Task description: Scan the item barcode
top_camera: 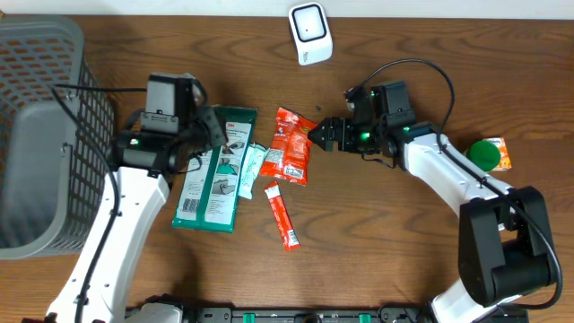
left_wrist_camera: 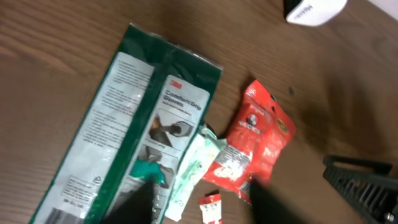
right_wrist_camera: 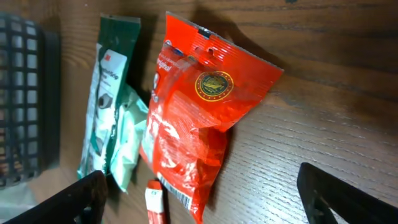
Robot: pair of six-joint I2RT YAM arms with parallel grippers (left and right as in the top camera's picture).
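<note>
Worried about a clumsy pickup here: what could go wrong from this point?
The red snack bag lies against the pale sachet; the open right end effector may drag both. Gripped at its edge, the crinkled bag could flop and hide its barcode from the scanner.

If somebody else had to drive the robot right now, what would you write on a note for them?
Left gripper: above the green 3M glove pack. It is blurred, so I cannot tell if it is open or shut. Nothing visibly held.
Right gripper: open, at the edge of the red snack bag, not gripping it.
Things: both packs, a pale packet and a red stick sachet lie on the table. The white scanner stands at the far edge.
Done: nothing lifted, nothing at the scanner.
Left: pick up an item and show its barcode to the scanner.
</note>
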